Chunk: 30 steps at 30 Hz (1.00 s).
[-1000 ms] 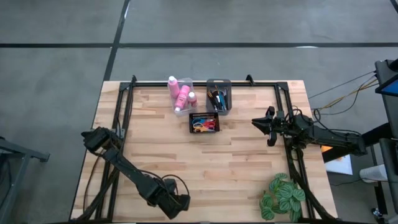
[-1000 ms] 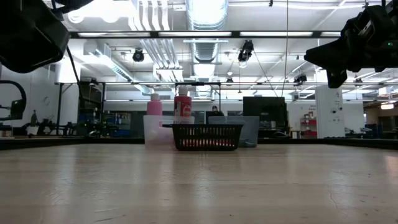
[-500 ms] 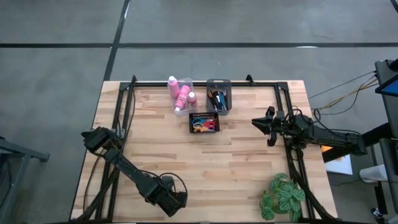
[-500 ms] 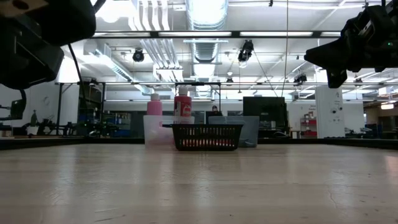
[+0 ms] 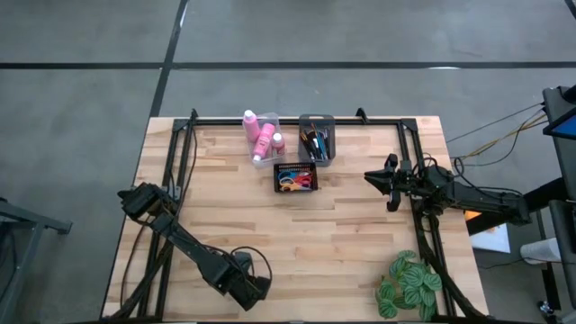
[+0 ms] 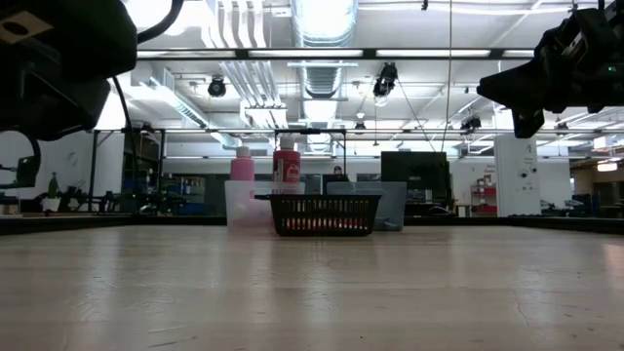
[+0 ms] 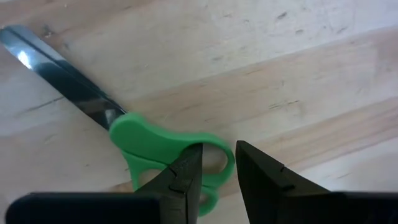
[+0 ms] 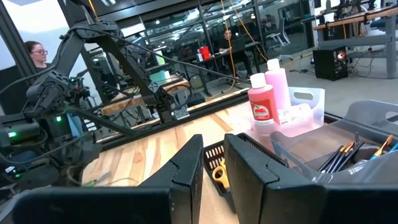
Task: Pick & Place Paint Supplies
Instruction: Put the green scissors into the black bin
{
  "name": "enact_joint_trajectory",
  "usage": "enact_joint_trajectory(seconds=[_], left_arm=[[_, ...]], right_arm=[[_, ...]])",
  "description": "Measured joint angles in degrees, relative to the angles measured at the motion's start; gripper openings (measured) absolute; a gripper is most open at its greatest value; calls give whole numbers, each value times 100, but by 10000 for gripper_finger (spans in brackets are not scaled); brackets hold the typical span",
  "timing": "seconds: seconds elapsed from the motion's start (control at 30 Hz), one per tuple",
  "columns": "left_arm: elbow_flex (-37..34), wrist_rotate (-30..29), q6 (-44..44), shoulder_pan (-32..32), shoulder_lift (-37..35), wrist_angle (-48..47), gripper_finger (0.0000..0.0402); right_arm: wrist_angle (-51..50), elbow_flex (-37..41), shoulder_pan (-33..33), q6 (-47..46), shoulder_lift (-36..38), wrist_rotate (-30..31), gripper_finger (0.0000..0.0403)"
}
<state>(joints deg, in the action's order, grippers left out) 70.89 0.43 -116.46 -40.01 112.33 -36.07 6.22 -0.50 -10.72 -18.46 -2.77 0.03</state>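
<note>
3 pink bottles, 1 green scissors by left gripper.

— What am I seeing through?
— My overhead looks straight down on the table; my low camera looks level across it. Both catch the black basket. My left wrist camera sits close over green scissors.

The scissors have bright green handles and shiny steel blades, lying on the pale wood-grain table. Pink bottles wear white caps; the plant is green with pale-veined leaves.
</note>
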Motion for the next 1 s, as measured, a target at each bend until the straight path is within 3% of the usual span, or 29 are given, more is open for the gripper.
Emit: enact_joint_trajectory(seconds=[0.27, 0.53, 1.0], left_arm=[[0, -17, 148, 4, -2, -20, 97], [-11, -39, 16, 15, -2, -29, 9], [-11, -79, -58, 70, -2, 61, 2]], right_arm=[[0, -1, -2, 0, 0, -1, 65], [0, 0, -2, 0, -1, 0, 65], [0, -1, 0, 0, 0, -2, 65]])
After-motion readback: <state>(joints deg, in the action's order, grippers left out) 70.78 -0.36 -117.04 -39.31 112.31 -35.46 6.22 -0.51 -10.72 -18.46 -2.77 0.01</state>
